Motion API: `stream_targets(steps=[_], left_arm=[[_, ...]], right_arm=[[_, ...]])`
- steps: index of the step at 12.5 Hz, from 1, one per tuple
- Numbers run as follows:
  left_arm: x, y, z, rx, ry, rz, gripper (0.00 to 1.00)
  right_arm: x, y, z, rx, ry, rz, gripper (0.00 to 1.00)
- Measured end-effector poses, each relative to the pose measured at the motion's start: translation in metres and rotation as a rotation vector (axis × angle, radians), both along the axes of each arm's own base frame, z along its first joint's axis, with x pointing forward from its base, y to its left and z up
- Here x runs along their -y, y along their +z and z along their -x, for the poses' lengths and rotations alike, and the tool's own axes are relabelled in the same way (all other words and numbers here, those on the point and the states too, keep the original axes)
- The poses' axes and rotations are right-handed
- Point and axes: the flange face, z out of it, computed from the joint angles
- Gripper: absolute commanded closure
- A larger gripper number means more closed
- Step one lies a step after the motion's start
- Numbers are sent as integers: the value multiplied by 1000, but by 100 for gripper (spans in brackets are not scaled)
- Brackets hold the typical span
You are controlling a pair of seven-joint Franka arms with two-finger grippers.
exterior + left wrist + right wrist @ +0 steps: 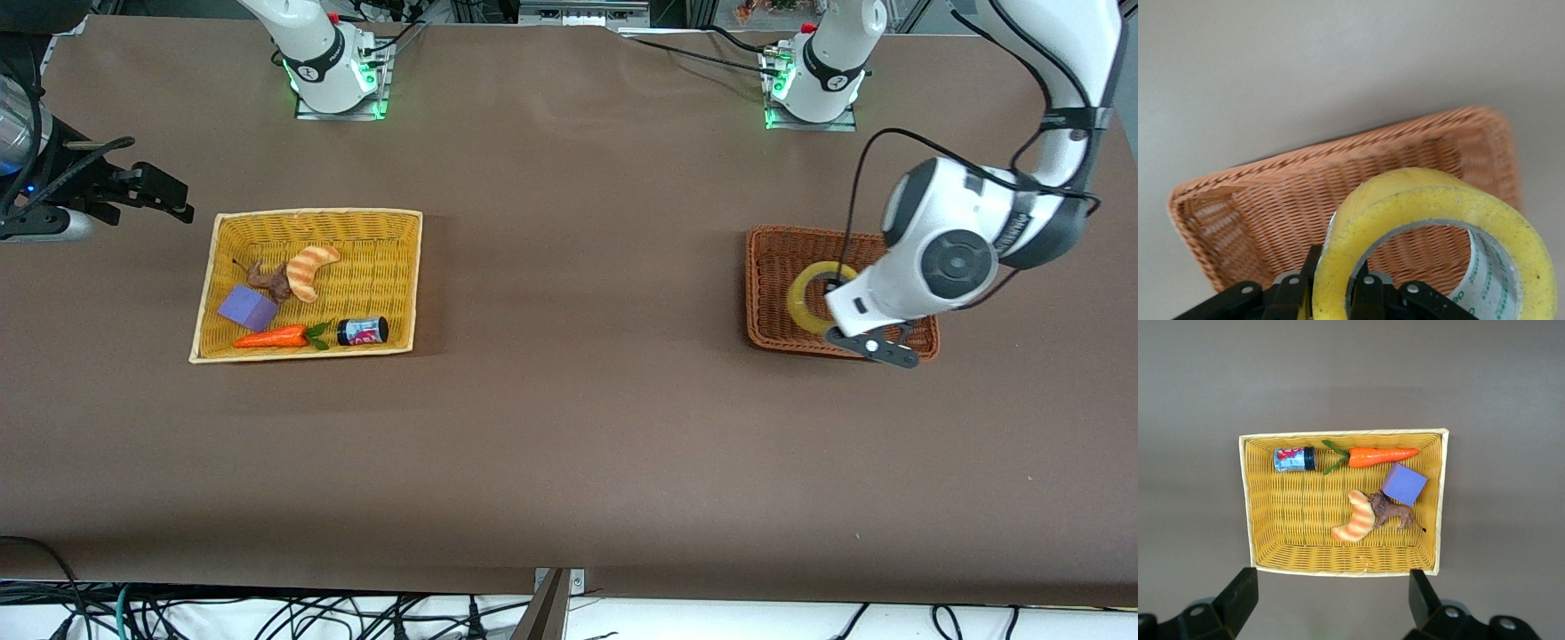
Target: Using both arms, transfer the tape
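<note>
Pinching the tape (1431,233) over the brown basket (769,293), left pincer (1331,293); right pincer (1331,603) spread above yellow basket (1258,520).

thick yellowish tape roll (1431,233) with a grey core, held roughly flat, rim pinched in my left hand (1331,293) over the brown wicker basket (769,293) at my left arm's end of the surface

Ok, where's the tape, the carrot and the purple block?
tape (1425,193): left wrist view, on its yellow outer band.
carrot (271,338): front view, on its orange body.
purple block (248,308): front view, on its top face.
</note>
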Motion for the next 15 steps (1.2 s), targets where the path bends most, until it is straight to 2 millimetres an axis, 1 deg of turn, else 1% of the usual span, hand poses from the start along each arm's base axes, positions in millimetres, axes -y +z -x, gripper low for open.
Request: stream_targets(steps=[2,3,4,5,7,8,9,13,15], left_arm=[[-43,-13,0,-8,-39,50,100],[-57,-23,3,1,-48,66,100],[-64,-36,9,19,-55,75,100],[-64,-53,17,42,-61,82,100],[-56,-88,39,90,-80,101,100],[-54,-102,50,103,-84,109,100],[-54,-111,58,108,-85,113,100],[-54,-122,67,145,-88,121,100],[-55,-132,75,187,-88,129,100]], right_arm=[[0,0,0,-1,0,0,0],[0,0,0,-1,0,0,0],[0,0,0,-1,0,0,0],[0,0,0,-1,0,0,0],[0,0,0,-2,0,0,0],[0,0,0,-2,0,0,0],[0,0,0,-4,0,0,0],[0,0,1,-10,0,0,0],[0,0,1,-11,0,0,0]])
